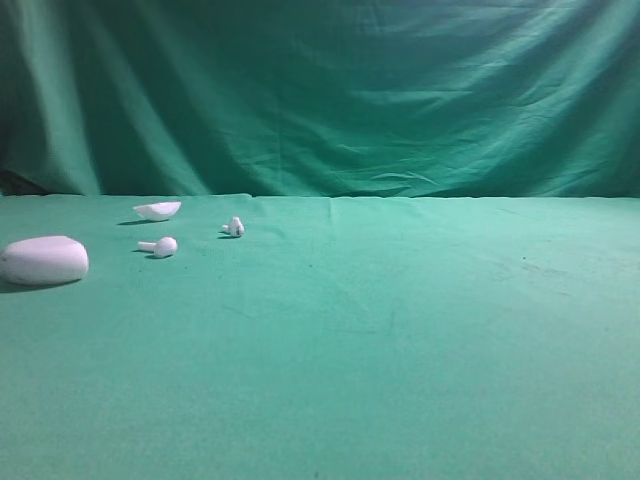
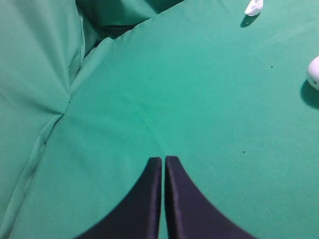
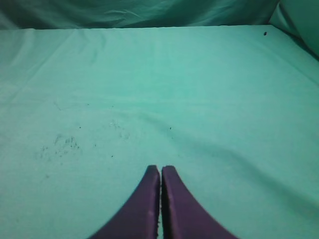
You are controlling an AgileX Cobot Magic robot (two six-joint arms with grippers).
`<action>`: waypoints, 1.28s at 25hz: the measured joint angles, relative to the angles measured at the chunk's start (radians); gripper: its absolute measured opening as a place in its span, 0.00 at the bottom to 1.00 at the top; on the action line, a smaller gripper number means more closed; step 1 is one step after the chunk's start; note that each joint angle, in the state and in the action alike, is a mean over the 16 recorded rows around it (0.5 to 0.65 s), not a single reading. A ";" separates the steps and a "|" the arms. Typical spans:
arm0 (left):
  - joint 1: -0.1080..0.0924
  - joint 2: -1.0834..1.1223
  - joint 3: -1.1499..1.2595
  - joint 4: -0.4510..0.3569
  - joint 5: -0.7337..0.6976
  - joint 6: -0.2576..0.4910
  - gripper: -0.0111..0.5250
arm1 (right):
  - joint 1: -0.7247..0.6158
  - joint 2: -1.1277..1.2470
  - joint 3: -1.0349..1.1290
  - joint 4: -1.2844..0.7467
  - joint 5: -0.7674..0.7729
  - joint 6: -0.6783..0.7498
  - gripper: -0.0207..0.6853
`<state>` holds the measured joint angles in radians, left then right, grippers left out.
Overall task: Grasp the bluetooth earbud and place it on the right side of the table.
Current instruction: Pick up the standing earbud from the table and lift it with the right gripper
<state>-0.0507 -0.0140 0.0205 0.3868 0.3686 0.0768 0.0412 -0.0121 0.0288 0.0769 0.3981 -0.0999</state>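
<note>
Right now the tiny white plastic earbud with its short stem [image 1: 159,246] lies on the far left of the green cloth-covered counter [image 1: 400,340], between a big white pebble-shaped case [image 1: 44,260] and a second small white earbud [image 1: 234,227]. Behind sits a white shell-like lid [image 1: 158,210]. Left hand [image 2: 163,160] pressed together, right hand [image 3: 160,169] too, both holding nothing. No readable lettering.
</note>
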 joint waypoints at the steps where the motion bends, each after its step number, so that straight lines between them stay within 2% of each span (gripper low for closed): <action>1: 0.000 0.000 0.000 0.000 0.000 0.000 0.02 | 0.000 0.000 0.000 0.000 0.000 0.000 0.03; 16: 0.000 0.000 0.000 0.000 0.000 0.000 0.02 | 0.000 0.000 0.000 0.006 -0.017 0.000 0.03; 27: 0.000 0.000 0.000 0.000 0.000 0.000 0.02 | 0.000 0.003 -0.013 0.107 -0.272 0.011 0.03; 32: 0.000 0.000 0.000 0.000 0.000 0.000 0.02 | 0.000 0.060 -0.078 0.149 -0.303 0.002 0.03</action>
<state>-0.0507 -0.0140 0.0205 0.3868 0.3686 0.0768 0.0412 0.0477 -0.0490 0.2262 0.0950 -0.0978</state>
